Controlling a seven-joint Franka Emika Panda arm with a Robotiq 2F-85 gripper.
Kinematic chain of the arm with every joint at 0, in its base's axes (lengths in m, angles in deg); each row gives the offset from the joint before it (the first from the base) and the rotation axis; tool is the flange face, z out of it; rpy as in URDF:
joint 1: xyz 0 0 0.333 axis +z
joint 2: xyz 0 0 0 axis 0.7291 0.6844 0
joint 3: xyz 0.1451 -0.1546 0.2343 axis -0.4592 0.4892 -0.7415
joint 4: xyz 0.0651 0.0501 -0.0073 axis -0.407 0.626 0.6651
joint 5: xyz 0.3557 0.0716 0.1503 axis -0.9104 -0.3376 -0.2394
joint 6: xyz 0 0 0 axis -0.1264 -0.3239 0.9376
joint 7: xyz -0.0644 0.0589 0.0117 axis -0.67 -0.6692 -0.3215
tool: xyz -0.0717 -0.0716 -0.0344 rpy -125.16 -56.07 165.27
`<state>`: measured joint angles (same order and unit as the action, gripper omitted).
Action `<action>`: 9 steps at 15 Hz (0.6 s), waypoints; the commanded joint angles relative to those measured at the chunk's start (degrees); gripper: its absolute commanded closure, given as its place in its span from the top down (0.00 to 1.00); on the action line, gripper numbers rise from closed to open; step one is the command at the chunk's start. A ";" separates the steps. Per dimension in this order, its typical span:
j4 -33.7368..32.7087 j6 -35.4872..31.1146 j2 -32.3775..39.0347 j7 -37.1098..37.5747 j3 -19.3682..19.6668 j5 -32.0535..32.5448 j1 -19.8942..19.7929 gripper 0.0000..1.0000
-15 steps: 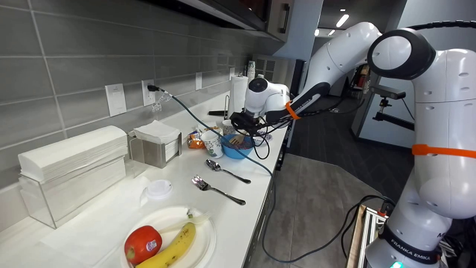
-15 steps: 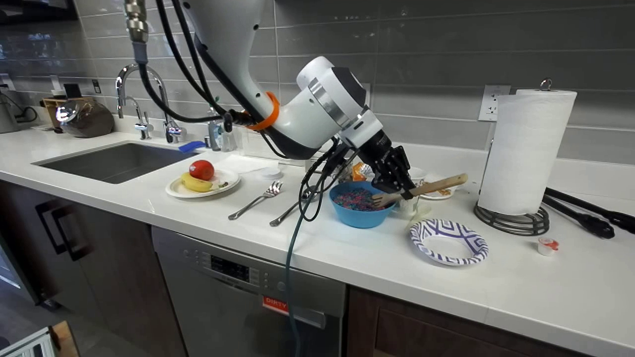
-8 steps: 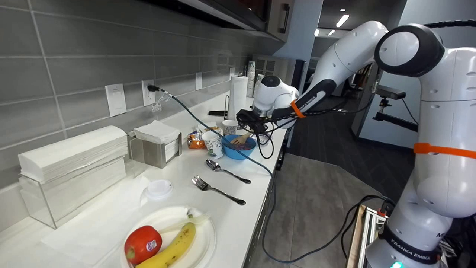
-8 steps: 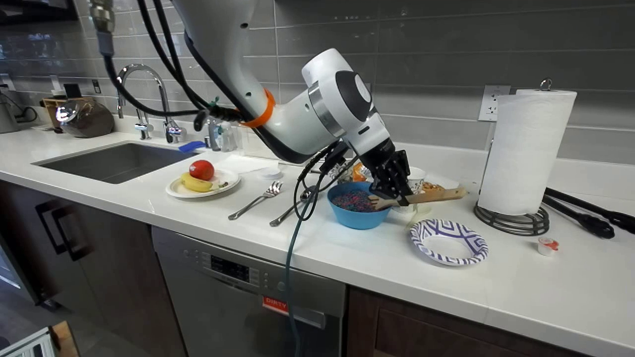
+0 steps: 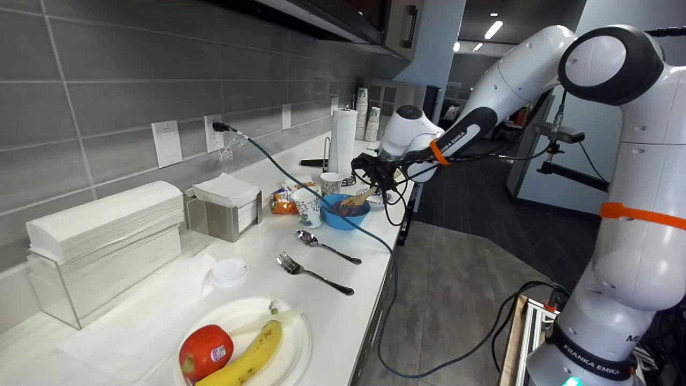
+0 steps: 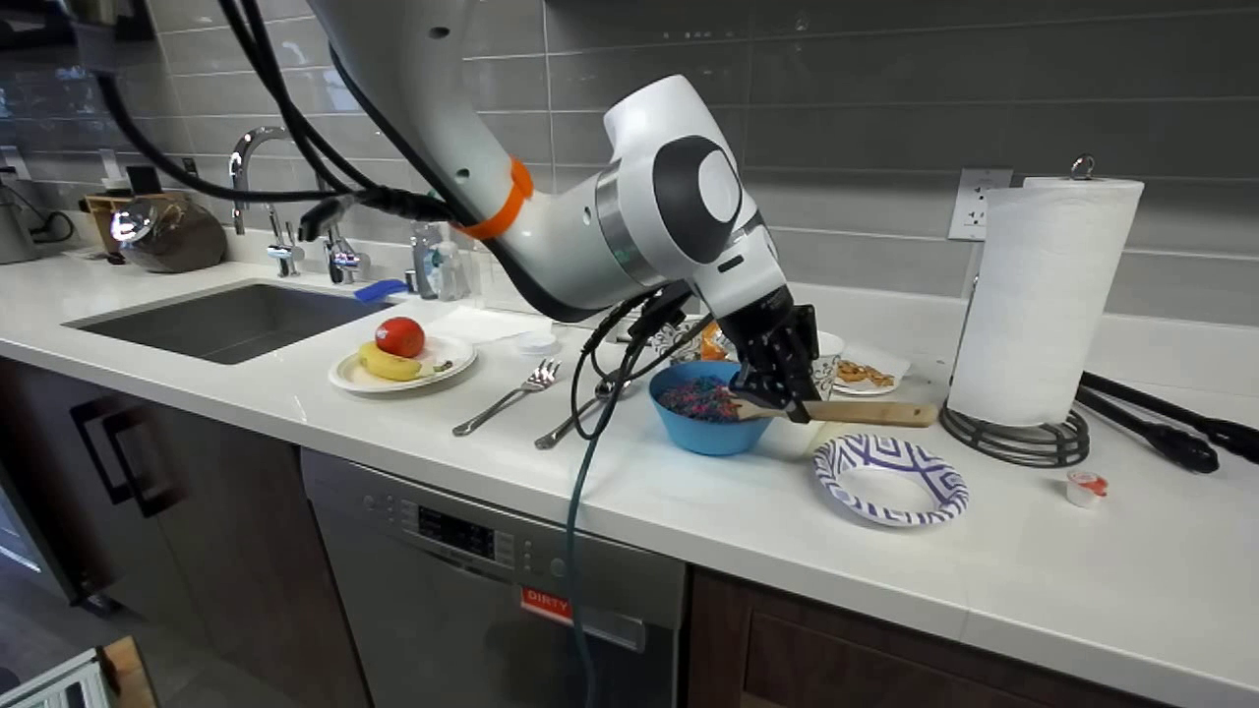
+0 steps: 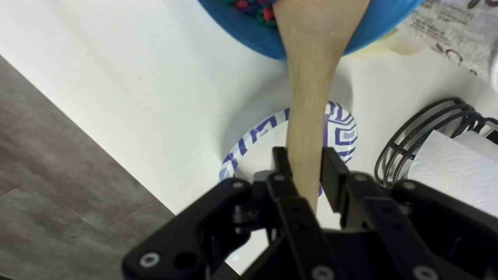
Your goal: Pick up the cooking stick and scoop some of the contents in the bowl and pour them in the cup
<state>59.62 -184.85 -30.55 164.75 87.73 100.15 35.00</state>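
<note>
Tipping the thin tan wooden cooking stick (image 6: 858,413) near-level vs a second ago, clamped snug in the black two-fingered gripper (image 7: 305,155), poking over the round bright-blue bowl (image 6: 703,436). Probably mid-scoop, no pour yet.

In an exterior view, L to R on counter (image 6: 748,516): plate (image 6: 448,351) w/ apple (image 6: 400,337) & banana (image 6: 388,365) on it, fork (image 6: 531,383), spoon (image 6: 572,419), bowl (image 6: 703,437), paper towel roll (image 6: 1043,305). Paper dish (image 6: 885,490) btwn bowl & roll, nearer front. Cups (image 5: 308,212) near bowl, twd wall (image 6: 885,138). Cooking stick (image 6: 870,413), in end effector (image 7: 305,161): head over bowl, handle to R.
</note>
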 commanded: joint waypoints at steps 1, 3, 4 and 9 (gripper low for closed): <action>2.72 -1.73 -1.53 -4.52 -1.26 -5.23 -1.95 0.06; 2.37 -1.72 -1.12 -5.62 -1.48 -7.01 -2.16 0.06; 2.19 -1.96 -0.83 -6.07 -1.66 -7.97 -2.33 0.06; 1.22 -2.98 0.98 -14.38 2.79 -20.61 2.48 0.06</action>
<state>60.46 -185.24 -30.69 155.22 89.05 86.65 35.93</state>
